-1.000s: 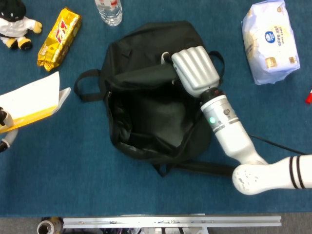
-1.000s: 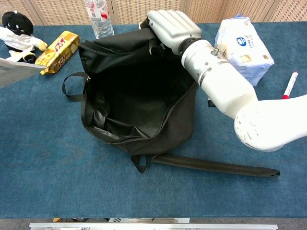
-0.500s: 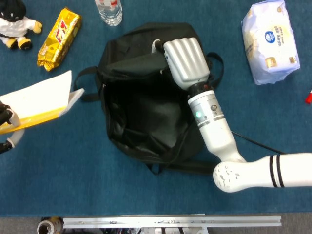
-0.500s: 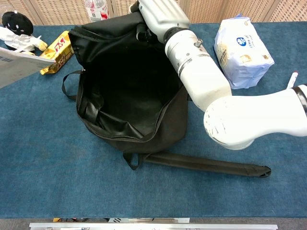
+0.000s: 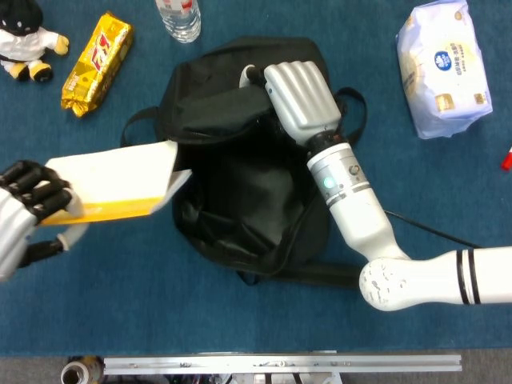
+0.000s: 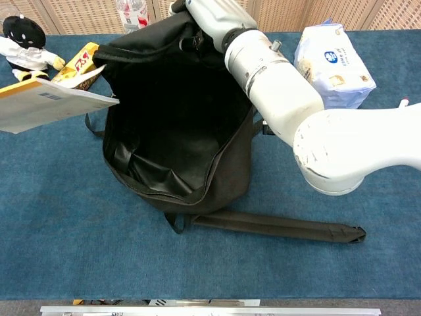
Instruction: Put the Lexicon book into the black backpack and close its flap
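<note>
Table [image 5: 240,320] – blue carpet-like top, everything sits on it.

Black backpack [image 5: 240,200] at centre, mouth held wide open toward my chest camera; inside is dark, contents can't be made out. 1 long strap [image 6: 276,227] trails flat on the table to my right, a carry loop [image 5: 136,128] sticks out on the left side.

My right arm [image 5: 376,240] reaches across the pack from the right. My right hand [image 5: 300,96] is on the upper rim, fingers folded down over the fabric – gripping the flap/rim and holding it raised. Chest view shows the same: rim lifted, hand [image 6: 214,13] at the top edge of frame.

Lexicon book [image 5: 112,184] – white cover, yellow edge, held roughly level. My left hand [image 5: 32,212] grips its outer end, dark fingers wrapped over the top. The book's free corner is at the left lip of the pack opening, overlapping it in the head view; in the chest view the book [image 6: 46,108] has its corner just at the rim, not inside.

Wet-wipe pack [image 5: 444,68] far right, well apart from the backpack. Yellow snack bag [image 5: 98,62] upper left, plush toy [image 5: 24,40] beside it at the corner. Water bottle [image 5: 180,18] at the top edge, just above the backpack. Red-tipped marker [image 6: 402,104] at the right edge, mostly hidden.
</note>
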Tool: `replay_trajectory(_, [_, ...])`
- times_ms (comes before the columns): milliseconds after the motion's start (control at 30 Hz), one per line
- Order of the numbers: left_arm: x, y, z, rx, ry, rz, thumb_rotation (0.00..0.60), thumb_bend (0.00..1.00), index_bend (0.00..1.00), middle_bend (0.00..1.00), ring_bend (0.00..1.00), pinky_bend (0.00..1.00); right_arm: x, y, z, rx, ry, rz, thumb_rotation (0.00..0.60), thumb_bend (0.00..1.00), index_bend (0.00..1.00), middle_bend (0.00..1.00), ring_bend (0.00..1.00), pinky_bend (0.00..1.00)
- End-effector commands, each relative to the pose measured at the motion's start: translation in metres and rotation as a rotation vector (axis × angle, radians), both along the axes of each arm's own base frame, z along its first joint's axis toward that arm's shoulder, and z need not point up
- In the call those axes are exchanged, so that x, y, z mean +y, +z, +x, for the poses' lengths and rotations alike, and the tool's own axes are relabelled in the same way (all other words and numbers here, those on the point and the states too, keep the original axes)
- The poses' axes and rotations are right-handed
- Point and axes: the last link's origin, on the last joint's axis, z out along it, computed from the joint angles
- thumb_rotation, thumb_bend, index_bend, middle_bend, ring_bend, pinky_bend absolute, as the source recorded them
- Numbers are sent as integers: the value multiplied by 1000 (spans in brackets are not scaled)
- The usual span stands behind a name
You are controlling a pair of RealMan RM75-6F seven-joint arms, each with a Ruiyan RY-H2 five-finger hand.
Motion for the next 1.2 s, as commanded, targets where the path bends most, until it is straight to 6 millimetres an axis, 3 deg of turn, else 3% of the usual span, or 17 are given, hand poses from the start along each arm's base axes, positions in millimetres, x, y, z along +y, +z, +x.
replay_trajectory(33, [4,-6,13,-13,-37,-13,600,318,691,618,470,438,0,0,3,-22,-6,11,600,1000,587,600,626,891])
replay_trajectory(667, [18,-29,65,-48,-178,-83,600,317,693,618,469,438,-5,-7,16,-139,-27,51,600,1000,587,600,626,891])
replay_trajectory(967, [26,-47,73,-34,-197,-98,600,317,694,619,469,438,-5,-13,22,-183,-31,70,600,1000,587,600,626,891])
replay_trajectory(1200, [22,-63,66,12,-190,-115,600,317,694,621,469,437,-8,-15,23,-194,-35,63,600,1000,587,600,626,891])
